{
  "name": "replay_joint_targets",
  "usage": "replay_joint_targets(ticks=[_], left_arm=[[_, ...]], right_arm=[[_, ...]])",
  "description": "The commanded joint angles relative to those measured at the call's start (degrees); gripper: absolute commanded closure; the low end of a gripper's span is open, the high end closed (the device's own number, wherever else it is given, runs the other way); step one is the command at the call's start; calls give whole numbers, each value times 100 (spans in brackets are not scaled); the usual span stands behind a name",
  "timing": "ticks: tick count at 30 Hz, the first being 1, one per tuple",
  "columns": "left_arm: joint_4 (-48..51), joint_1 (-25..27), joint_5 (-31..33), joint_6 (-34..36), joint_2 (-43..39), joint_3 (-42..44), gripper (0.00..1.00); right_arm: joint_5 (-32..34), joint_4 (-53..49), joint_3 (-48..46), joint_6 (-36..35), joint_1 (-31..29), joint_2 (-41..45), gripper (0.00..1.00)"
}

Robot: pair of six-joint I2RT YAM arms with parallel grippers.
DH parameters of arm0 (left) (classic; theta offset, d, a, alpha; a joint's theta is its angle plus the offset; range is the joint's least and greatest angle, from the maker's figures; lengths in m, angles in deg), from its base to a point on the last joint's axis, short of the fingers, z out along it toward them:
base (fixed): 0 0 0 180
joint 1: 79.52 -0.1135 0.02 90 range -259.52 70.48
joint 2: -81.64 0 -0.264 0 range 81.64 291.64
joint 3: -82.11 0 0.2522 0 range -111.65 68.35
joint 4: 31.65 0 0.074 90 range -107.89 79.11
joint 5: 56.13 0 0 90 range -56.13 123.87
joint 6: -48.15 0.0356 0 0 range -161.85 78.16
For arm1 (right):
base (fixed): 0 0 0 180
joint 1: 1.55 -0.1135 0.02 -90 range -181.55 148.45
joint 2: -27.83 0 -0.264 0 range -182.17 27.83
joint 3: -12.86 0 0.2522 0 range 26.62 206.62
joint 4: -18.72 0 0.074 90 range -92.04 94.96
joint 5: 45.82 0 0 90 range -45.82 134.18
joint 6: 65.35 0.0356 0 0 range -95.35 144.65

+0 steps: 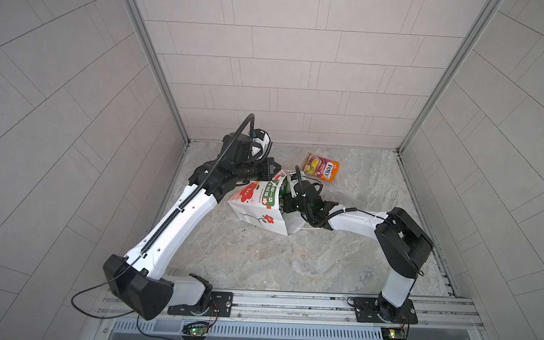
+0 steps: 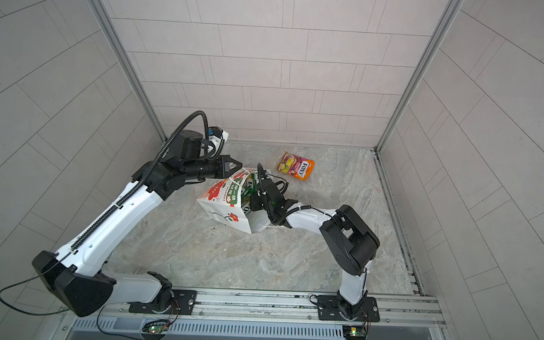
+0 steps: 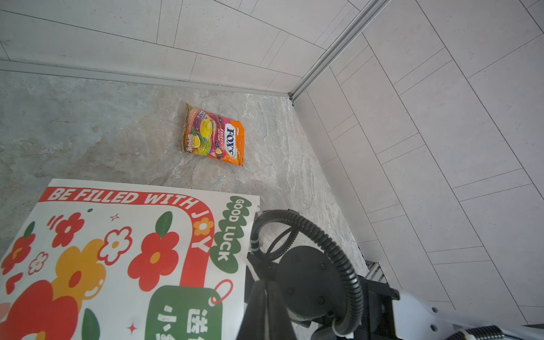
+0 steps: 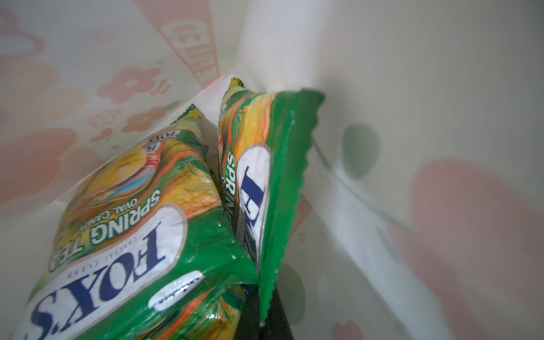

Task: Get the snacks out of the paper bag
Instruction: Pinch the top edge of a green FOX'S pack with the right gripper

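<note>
Tilted bag point(image 1: 256, 208) — left gripper point(image 1: 274, 170) pinched shut on its string handle, right gripper point(image 4: 262, 318) inside, clamped on green packet point(image 4: 265, 176) edge — orange packet point(image 1: 321, 167) lies apart on bench point(image 1: 259, 266).

Lab cell: tiled walls point(image 1: 285, 66), aluminium rail point(image 1: 289, 301)

Access through the mouth of the paper bag point(image 1: 256, 205) is only partly blocked: the right arm point(image 1: 351, 218) fills part of the opening. Inside, green packets point(image 4: 117, 220) crowd one wall, and open space remains along the opposite wall. The near table point(image 1: 259, 266) is unobstructed. The orange packet point(image 1: 321, 167) lies well apart, reachable from above.
</note>
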Motion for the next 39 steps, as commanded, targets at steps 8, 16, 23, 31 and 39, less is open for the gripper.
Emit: replay_joint_targets(ticks=[8, 16, 23, 31, 39], left_arm=[[47, 35, 227, 101, -63, -207, 100], [73, 51, 348, 101, -90, -188, 100], [82, 46, 488, 49, -64, -186, 100], [64, 65, 532, -13, -24, -188, 100], [29, 87, 549, -47, -4, -188, 100]], right_arm=[[-579, -403, -339, -210, 212, 982, 100], [-1063, -731, -537, -302, 443, 1473, 100], [-1680, -1146, -718, -457, 653, 2074, 100], [-2297, -1562, -719, -563, 797, 2678, 100], [-2689, -2028, -533, -673, 841, 3157, 100]])
